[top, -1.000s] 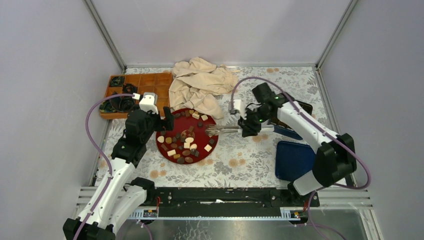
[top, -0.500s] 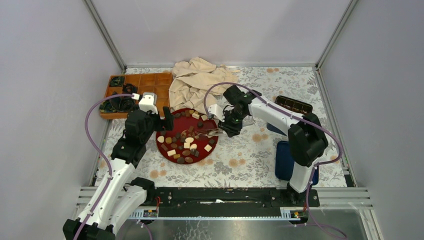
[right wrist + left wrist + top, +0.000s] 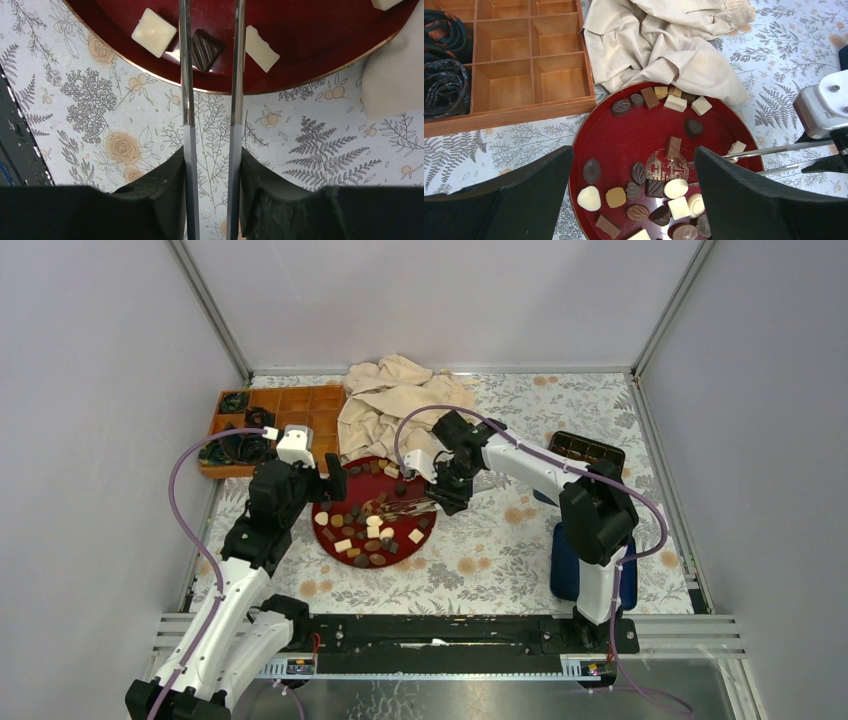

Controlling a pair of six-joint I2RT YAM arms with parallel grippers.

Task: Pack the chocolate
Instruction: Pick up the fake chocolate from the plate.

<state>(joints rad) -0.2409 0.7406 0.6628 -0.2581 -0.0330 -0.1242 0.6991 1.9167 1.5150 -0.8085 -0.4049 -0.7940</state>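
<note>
Right gripper (image 3: 212, 172) is partway closed on the handles of a pair of long metal tongs (image 3: 186, 75). Its pads press the two arms from outside, and the arms stand apart with a clear gap between them. I can see nothing caught in the tongs, though the tips run off the top of the right wrist view.

The tongs reach out over a round glossy dark-red plate (image 3: 619, 135). A dark-brown ridged square (image 3: 207, 48) lies on the plate under and between the arms, with a cream square (image 3: 154, 32) just left and a chipped cream piece (image 3: 261, 48) just right. The tool is probably used because the pieces are small and the fingers bulky.

Left gripper (image 3: 631, 155) is wide open and holds nothing. It hangs over the plate's left edge (my guess: parked, or ready to steady the plate).

The chocolate pieces (image 3: 654, 188) are dark, light brown and cream, and all sit loose on the red plate.

A gold round crest (image 3: 659, 165) marks the plate centre, its lettering too small to read. No other labels show.

A crumpled beige cloth (image 3: 664, 40) touches the plate's far rim. A wooden compartment tray (image 3: 539, 107) sits on the left, just beside the plate, with dark coiled things (image 3: 444, 80) in its left cells.

Well apart on the right is a black tray with small brownish cells (image 3: 588, 450), likely the box to fill (contents not clear). A flat blue piece (image 3: 560, 570) lies near it. All of this is on the counter, which has a floral cover (image 3: 125, 150).
</note>
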